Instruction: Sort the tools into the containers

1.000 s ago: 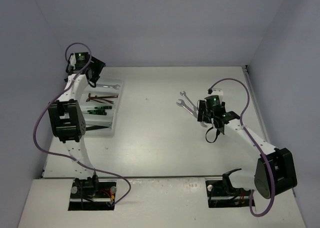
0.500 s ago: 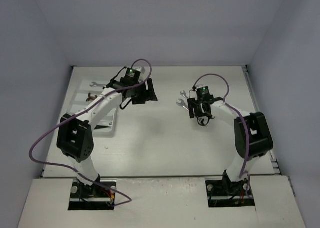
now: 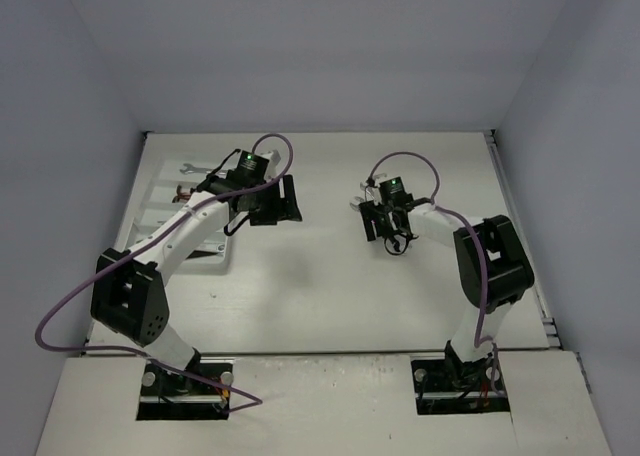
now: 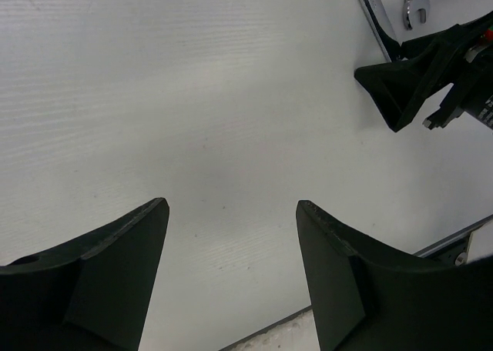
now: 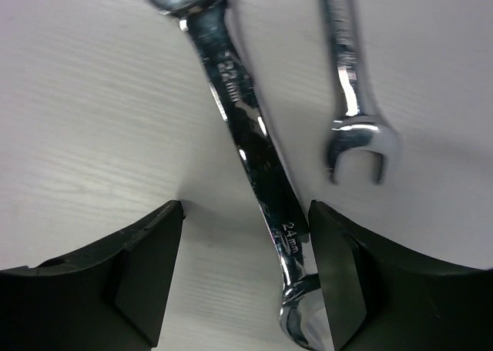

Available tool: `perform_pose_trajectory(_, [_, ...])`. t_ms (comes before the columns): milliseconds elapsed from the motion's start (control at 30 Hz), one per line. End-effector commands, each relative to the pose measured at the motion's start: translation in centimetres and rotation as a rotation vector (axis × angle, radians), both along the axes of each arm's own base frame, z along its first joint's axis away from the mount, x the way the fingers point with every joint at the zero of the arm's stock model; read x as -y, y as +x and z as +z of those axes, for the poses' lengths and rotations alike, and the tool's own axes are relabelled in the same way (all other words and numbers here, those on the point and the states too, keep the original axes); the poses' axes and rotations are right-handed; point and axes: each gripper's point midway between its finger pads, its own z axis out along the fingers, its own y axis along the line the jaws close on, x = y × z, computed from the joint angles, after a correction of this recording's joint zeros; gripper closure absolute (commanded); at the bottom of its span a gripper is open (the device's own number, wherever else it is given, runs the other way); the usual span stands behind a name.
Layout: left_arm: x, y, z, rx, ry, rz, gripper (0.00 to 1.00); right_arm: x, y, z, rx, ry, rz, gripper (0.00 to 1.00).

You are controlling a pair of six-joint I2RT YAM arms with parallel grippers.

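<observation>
Between the spread fingers of the right claw, the bigger silver wrench runs lengthwise away, off-centre toward one finger; the left claw, also spread, sits well apart.

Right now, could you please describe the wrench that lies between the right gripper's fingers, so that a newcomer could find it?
On the right half of the table, find the right gripper. The wide wrench, silver, runs between its open jaws. It is stamped 22 and 24 mm, whereas the thin wrench beside it lies outside that gap.
</observation>
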Motion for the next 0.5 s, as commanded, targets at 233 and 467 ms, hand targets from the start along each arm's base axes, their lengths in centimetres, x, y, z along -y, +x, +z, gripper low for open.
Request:
perform_pose_trajectory(233, [-1.0,0.4,1.9,0.064,0.037,0.008,0.36,-10.2,-4.0,1.5,-0.013,0.153,0.000,0.38])
perform_pose_trajectory(467, [0.6,1.7,0.5,0.033,0.065,-0.029,0.36,-7.9,-1.8,6.1,0.148,0.128,-0.096,0.38])
